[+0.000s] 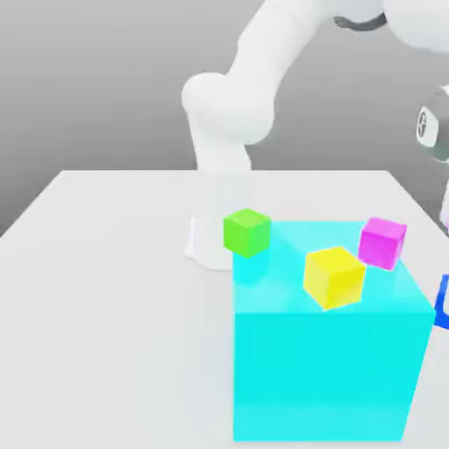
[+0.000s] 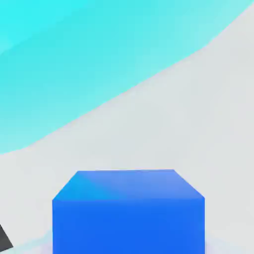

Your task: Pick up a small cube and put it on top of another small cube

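at the exterior view's right edge we list one small blue U-shaped piece (image 1: 441, 321), flat-faced, sharp-edged, partly out of frame, near the cyan block (image 1: 320, 373); the gripper (image 2: 128, 238) is closed down on it. we enter the block as large, smooth, box-shaped, on a plain pale tabletop (image 1: 114, 333). over its top we count three plain cubes: green (image 1: 246, 232), yellow (image 1: 334, 278), magenta (image 1: 382, 243), all apart.
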`<state>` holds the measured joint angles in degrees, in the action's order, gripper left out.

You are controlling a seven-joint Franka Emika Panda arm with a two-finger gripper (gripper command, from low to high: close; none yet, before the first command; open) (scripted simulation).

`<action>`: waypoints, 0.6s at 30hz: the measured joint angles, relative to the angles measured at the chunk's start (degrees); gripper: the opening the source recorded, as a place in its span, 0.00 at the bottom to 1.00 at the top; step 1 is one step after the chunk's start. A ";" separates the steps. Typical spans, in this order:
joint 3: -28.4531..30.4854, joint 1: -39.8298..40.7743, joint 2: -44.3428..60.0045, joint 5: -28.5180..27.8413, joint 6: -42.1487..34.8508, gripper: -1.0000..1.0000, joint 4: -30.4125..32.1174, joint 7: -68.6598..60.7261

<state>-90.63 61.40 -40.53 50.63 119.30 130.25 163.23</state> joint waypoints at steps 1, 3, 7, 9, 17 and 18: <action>2.63 -0.60 0.35 -1.43 -1.59 0.00 -0.45 -0.25; 7.97 -1.90 0.68 -4.04 -4.93 0.00 -1.38 -0.79; 17.38 -2.67 0.31 -8.48 -10.76 0.00 -2.58 -1.12; 21.67 -2.67 -0.29 -10.39 -13.59 0.00 -3.06 -1.09; 20.82 1.10 0.07 -10.06 -8.45 1.00 2.73 -1.42; 20.82 1.10 0.07 -10.06 -8.45 1.00 2.73 -1.42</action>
<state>-69.82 62.50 -40.46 40.58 110.85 132.98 161.81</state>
